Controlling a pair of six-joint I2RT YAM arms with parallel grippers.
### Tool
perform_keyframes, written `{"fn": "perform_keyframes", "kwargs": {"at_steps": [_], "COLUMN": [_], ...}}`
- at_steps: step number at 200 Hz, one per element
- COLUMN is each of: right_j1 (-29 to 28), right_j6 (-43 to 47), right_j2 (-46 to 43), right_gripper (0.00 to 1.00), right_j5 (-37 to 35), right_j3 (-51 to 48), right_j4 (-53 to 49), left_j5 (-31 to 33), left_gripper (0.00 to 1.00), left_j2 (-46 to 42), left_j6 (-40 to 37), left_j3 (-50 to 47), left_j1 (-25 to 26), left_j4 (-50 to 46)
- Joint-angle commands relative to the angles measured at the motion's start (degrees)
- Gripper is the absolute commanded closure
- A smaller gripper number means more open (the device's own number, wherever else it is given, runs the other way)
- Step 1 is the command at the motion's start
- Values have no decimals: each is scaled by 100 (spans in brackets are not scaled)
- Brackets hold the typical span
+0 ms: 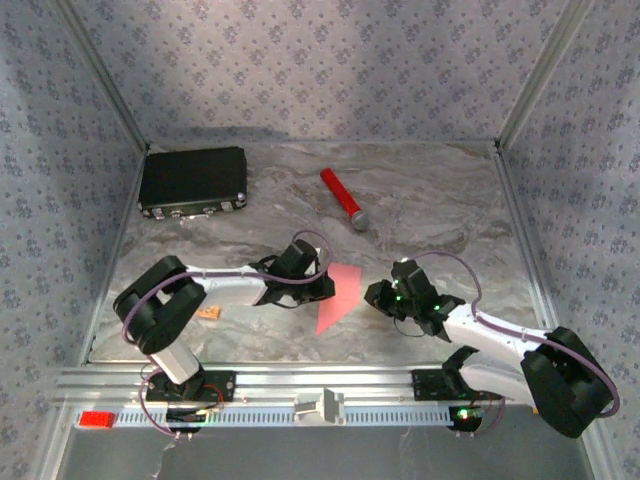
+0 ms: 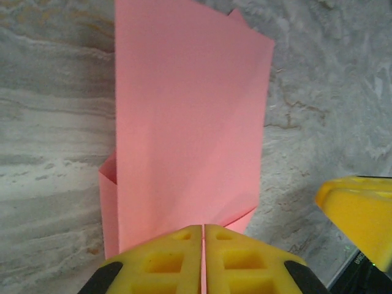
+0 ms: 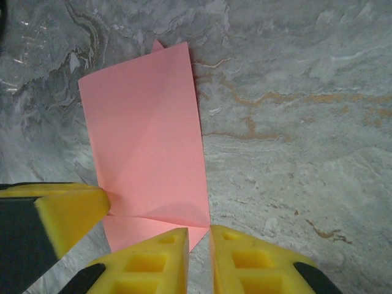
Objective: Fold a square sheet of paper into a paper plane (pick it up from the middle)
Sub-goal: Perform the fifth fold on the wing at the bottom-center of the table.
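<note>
The square sheet of paper (image 1: 341, 292) is pink and folded into a narrow, layered shape lying on the marble table between the two arms. In the left wrist view the paper (image 2: 190, 122) runs straight out from my left gripper (image 2: 203, 228), which is shut on its near edge, a thin pink line showing between the yellow fingers. My left gripper (image 1: 322, 285) sits at the paper's left side. My right gripper (image 3: 198, 231) hovers at the paper's (image 3: 147, 135) lower corner, jaws a narrow gap apart with bare table between them. My right gripper (image 1: 378, 297) is just right of the sheet.
A black rectangular case (image 1: 192, 181) lies at the back left. A red cylinder with a grey tip (image 1: 342, 198) lies behind the paper. A small tan block (image 1: 208, 313) rests by the left arm. Metal frame rails (image 1: 300, 380) bound the table.
</note>
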State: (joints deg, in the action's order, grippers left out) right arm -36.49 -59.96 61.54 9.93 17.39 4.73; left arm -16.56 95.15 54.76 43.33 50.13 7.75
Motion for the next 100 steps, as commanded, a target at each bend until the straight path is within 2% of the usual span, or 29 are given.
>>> {"fn": "perform_keyframes", "kwargs": {"at_steps": [1, 100], "right_j1": [55, 175], "right_j6": [206, 621], "right_j2": [13, 1068], "right_gripper": [81, 70], "right_j5": [179, 773], "right_j3": [10, 633], "right_j4": [-59, 46], "left_j5": [-101, -543], "left_gripper": [91, 94], "left_j2": [155, 500], "left_j6": [102, 529], "left_j3": [-10, -961], "left_j1": [-60, -282], "left_j4": [231, 1591]}}
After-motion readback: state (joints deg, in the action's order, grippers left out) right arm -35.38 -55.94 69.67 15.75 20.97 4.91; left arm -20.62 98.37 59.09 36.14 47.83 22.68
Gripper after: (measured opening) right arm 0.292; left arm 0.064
